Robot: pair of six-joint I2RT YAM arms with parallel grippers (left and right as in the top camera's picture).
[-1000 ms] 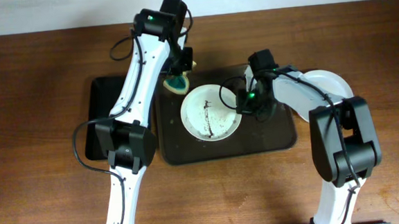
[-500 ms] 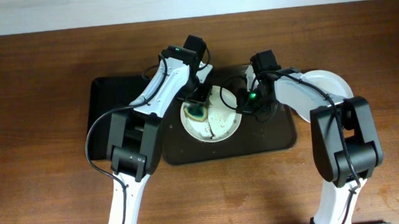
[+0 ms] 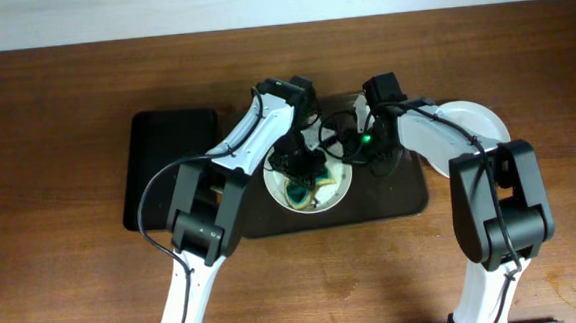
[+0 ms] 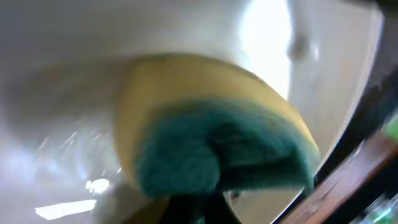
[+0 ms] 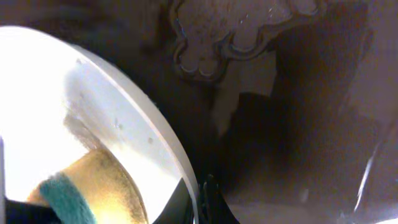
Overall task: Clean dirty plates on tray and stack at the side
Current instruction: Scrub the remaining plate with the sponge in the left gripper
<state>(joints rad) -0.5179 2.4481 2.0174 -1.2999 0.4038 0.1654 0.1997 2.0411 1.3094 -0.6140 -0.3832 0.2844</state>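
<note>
In the plate (image 3: 343, 181) on the tray (image 3: 396, 200), sponge (image 3: 303, 193) beneath left claw (image 3: 304, 177).

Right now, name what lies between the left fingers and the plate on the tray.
The yellow-green sponge, pressed against the plate; the left wrist view shows it.

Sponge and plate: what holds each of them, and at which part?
The left gripper holds the sponge by its near edge, folded against the plate. The right gripper seems to pinch the plate's rim.
</note>
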